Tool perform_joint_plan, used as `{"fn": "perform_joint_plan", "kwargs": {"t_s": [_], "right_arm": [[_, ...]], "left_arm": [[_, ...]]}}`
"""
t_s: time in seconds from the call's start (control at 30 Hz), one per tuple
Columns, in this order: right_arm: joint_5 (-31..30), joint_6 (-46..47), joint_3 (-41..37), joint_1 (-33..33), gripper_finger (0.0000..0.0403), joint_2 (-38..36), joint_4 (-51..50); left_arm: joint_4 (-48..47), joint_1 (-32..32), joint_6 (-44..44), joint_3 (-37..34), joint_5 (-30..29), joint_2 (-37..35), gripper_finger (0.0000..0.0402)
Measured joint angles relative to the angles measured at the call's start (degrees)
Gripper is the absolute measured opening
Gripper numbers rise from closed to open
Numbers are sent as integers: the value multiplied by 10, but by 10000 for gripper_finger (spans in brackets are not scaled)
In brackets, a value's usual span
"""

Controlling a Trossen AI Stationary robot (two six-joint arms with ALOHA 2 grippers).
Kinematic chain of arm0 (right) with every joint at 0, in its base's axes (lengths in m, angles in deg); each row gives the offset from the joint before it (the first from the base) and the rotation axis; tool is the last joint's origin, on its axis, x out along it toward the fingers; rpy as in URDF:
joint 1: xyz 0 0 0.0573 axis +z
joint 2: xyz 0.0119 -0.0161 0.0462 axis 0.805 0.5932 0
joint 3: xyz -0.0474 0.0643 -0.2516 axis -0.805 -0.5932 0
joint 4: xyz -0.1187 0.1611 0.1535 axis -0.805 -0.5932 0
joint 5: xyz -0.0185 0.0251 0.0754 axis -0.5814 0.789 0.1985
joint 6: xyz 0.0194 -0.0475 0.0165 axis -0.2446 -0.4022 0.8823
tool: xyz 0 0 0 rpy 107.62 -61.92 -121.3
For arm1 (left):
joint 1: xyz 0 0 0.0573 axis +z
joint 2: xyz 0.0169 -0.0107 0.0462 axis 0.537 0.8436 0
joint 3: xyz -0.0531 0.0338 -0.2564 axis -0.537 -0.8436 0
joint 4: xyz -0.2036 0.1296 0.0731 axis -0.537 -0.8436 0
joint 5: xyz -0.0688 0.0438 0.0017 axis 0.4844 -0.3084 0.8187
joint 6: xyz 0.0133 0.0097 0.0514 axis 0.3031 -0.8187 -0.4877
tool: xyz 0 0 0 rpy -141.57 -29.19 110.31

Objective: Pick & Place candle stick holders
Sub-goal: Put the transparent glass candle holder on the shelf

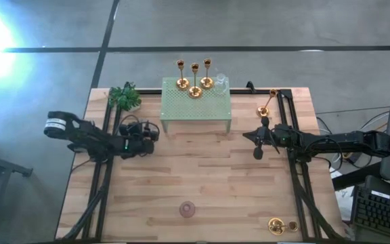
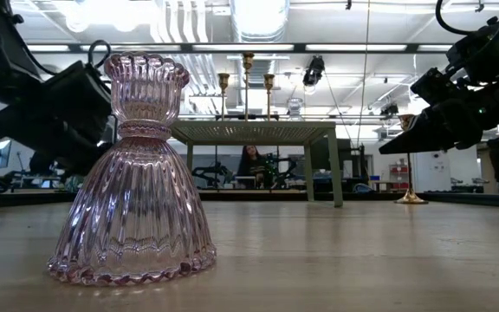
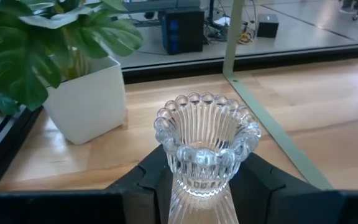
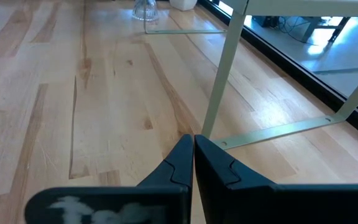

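Three gold candle stick holders stand on their round bases on a pale green mesh stand, with a clear glass piece beside them. Another gold one stands on the table at the far right. A pink glass holder stands near the front edge. My left gripper is closed around a clear ribbed glass candle holder left of the stand. My right gripper hovers shut over the table's right part, holding nothing. My left gripper has its two fingers on opposite sides of the clear glass holder's narrow neck, just below its beaded cup. The fingers come in about level from the table's left side. The holder stands upright, and the right wrist view shows its base on the table.
A green plant in a white pot stands close beside the held holder at the table's far left. The stand's leg is just beyond it. A gold piece stands at the near right corner. Black rails run along both sides.
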Motion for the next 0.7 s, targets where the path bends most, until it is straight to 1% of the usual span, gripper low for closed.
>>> {"fn": "perform_joint_plan", "kwargs": {"t_s": [0.17,0.33,0.43,0.6,0.7], "right_arm": [[0,0,0,0,8,0,0],[0,0,0,0,8,0,0],[0,0,0,0,8,0,0],[0,0,0,0,8,0,0],[0,0,0,0,8,0,0]], "left_arm": [[-5,0,-60,1,28,-45,125],[-4,0,-129,7,58,-113,125],[-4,0,-184,11,66,-159,125],[-46,0,-251,30,81,-238,125],[-98,0,-270,50,107,-281,125]]}}
